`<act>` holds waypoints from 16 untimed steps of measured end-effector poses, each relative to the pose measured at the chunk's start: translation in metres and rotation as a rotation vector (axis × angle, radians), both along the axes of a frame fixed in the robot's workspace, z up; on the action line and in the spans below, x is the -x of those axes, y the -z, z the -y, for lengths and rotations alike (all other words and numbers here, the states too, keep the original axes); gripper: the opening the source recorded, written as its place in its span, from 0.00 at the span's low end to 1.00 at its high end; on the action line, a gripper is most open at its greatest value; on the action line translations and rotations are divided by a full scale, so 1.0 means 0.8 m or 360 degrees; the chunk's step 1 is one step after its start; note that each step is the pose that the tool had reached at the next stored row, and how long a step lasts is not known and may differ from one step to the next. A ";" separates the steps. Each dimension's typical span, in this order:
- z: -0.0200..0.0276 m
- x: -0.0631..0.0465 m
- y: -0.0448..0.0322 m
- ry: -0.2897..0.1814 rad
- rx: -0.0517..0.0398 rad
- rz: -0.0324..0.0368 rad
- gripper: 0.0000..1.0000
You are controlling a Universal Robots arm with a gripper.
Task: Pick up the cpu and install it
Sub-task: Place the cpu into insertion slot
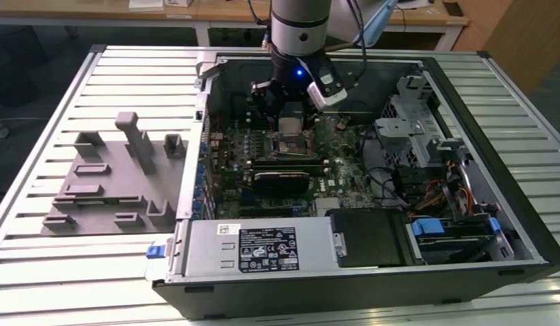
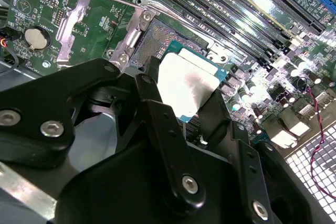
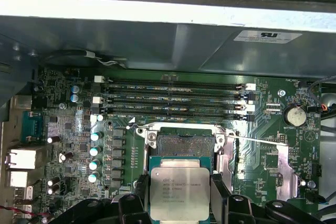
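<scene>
One cpu (image 3: pixel 179 195), silver lid up, pinched by two opposite edges between the fingers (image 3: pixel 140 192) of the gripper (image 2: pixel 185 95). Closed down to chip width, nothing else held. Poised over the open socket (image 3: pixel 181 142) on the motherboard (image 3: pixel 68 129), metal retention frame (image 2: pixel 71 22) lying open beside it, all inside the computer case (image 1: pixel 353 285). Overlapping the socket's near edge in both wrist views; probably not seated, contact hard to judge from these angles. Likely light, rigid and thin, with a smooth metal lid, so slippery under a loose pinch. Delicate on the underside, socket contacts more so: no dragging, no tilt. Best held at the rim edges, flat and level, clear of the contact face. Grey tray (image 1: pixel 108 183) well apart, at the exterior view's left.
</scene>
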State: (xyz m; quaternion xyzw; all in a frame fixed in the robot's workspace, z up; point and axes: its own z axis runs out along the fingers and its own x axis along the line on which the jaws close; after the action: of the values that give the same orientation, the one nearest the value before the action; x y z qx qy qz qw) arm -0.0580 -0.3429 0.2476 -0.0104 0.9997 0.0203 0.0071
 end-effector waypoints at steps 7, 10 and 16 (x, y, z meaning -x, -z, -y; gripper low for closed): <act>0.0000 0.000 0.0000 0.0019 0.0000 0.0000 0.54; 0.0000 0.000 0.0001 0.0069 0.0000 0.0000 0.54; 0.0000 0.000 0.0001 0.0163 0.0000 0.0000 0.54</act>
State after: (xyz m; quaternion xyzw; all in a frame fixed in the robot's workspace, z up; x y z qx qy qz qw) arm -0.0580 -0.3429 0.2475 0.0408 0.9989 0.0199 0.0082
